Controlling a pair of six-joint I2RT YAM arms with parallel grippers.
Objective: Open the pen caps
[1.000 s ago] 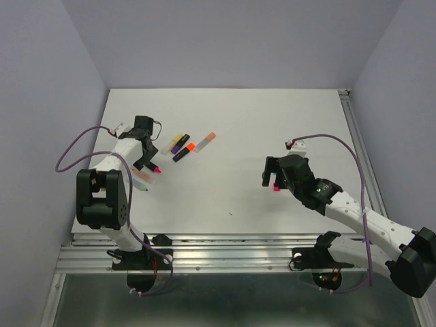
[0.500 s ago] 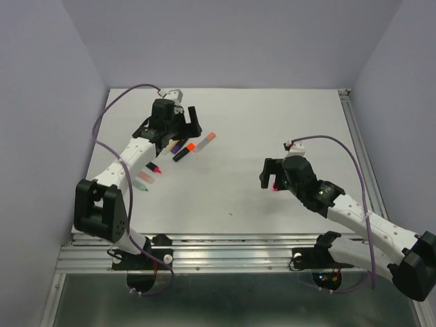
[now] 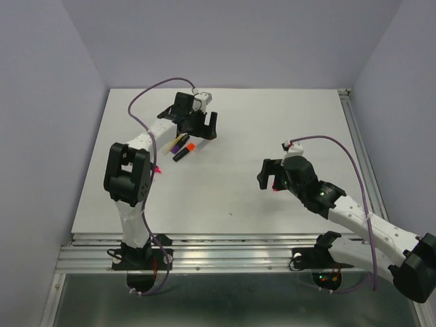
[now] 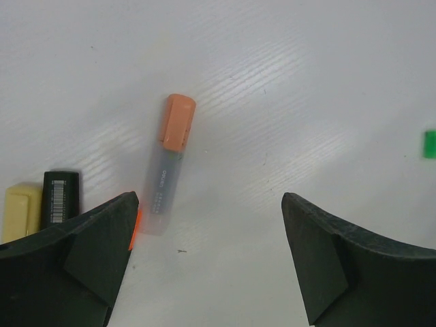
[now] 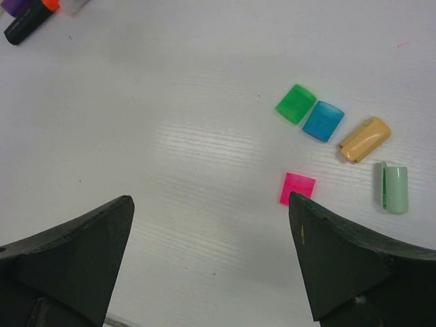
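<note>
Fingers of the left gripper are spread wide and nothing is held; the right gripper is likewise spread wide and empty.
The peach cap is seated on the far end of a pale pen body, which lies off-centre between the left jaws, just beside a black pen. Loose caps are seen under the right gripper, well apart from it. If the jaws are closed off-centre, the pen could be skewed or the black pen nudged; if the cap itself were gripped, nothing would be left to pull.

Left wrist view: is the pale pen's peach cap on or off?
On. The peach cap closes one end of the pale pen, no tip showing there.
</note>
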